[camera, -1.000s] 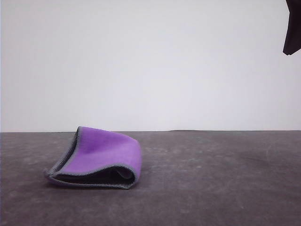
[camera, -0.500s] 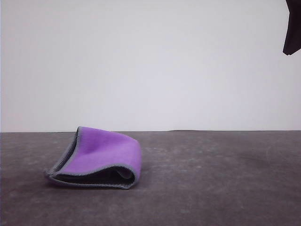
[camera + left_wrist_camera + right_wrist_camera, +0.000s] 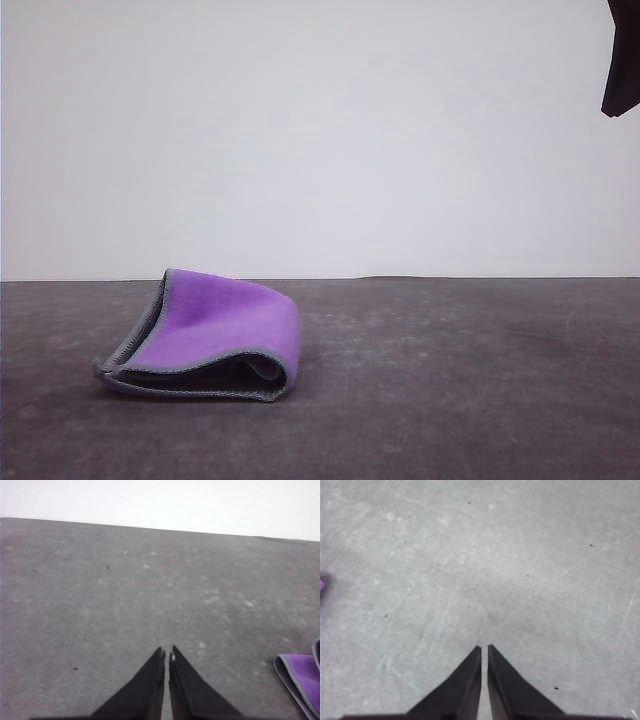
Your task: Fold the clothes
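A: Cloth [image 3: 215,335] lies on the left part of the table [image 3: 460,380], folded over once. Purple face up, purple inside too but in shadow, grey stitched edge [image 3: 135,335] running round the open side. The fold is loose: the top layer bulges and the near edge gapes.

B: Anything holding it?

A: No. The left gripper [image 3: 166,656] hangs over bare table with the cloth's corner just off to one side in its wrist view. Fingers pressed together, nothing between them. The right gripper [image 3: 484,649] is also closed and empty, over bare table well away from the cloth.

B: And the dark shape at the upper right of the front view?

A: Part of the right arm [image 3: 622,60], raised high. Judgement: right arm parked clear, left arm still moving near the cloth. Fold likely done, or awaiting a second fold.
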